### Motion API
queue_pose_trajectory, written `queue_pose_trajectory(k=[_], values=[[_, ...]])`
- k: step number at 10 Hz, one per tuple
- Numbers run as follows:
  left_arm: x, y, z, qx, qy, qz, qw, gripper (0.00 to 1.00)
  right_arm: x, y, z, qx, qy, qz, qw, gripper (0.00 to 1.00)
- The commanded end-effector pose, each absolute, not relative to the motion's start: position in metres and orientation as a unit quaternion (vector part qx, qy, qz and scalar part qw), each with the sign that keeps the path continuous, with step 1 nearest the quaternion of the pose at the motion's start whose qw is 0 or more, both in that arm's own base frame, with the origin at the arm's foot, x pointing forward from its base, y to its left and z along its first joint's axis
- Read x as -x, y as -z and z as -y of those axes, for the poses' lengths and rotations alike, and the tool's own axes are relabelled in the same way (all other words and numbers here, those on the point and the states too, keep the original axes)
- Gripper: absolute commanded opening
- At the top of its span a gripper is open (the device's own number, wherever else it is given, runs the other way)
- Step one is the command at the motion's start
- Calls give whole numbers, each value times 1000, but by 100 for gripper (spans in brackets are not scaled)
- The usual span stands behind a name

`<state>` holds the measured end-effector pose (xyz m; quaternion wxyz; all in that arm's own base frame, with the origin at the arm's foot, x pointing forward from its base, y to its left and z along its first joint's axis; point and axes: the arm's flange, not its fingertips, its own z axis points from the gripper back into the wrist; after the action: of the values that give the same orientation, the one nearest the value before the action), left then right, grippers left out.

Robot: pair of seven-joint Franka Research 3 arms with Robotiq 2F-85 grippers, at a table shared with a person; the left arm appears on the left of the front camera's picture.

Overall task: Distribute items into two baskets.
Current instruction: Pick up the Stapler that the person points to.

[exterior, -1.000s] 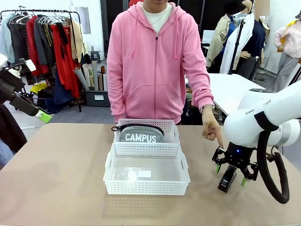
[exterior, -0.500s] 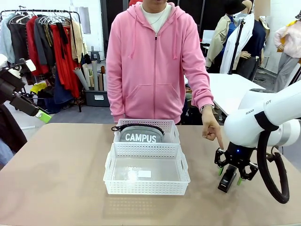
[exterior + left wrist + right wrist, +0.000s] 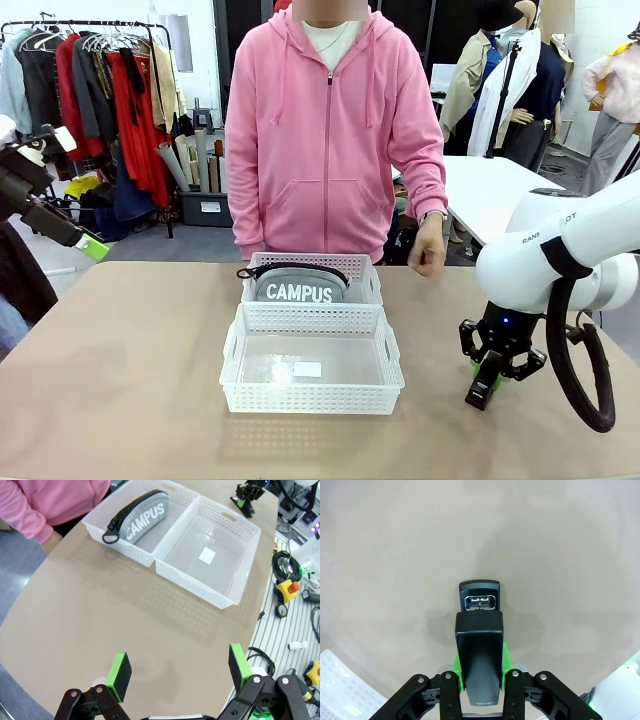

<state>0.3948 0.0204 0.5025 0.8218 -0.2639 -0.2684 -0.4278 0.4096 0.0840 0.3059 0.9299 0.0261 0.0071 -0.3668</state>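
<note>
Between the pads of the right gripper (image 3: 489,377) the stapler (image 3: 479,645) is clamped, upright, near the right edge of the table (image 3: 120,380). The left gripper (image 3: 177,667) is held wide open beyond the left edge. The pouch (image 3: 300,288) is seen in the far basket (image 3: 362,268), which touches the near basket (image 3: 310,398) mid-table.

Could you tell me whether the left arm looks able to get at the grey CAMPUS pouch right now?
Probably yes: the left tool is open and empty, bare table lies between it and the CAMPUS pouch, which sits uncovered in its white basket, though a long stretch away.
</note>
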Motion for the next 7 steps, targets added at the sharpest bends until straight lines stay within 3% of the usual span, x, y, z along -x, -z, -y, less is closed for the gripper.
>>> queue_pose_trajectory(k=[1, 7], values=[[-393, -503, -21, 264, 424, 262, 826, 100, -410, -306, -83, -26, 369, -6, 929, 0], [-393, -503, -21, 264, 424, 262, 826, 100, -410, -306, -84, -26, 367, -7, 930, 0]])
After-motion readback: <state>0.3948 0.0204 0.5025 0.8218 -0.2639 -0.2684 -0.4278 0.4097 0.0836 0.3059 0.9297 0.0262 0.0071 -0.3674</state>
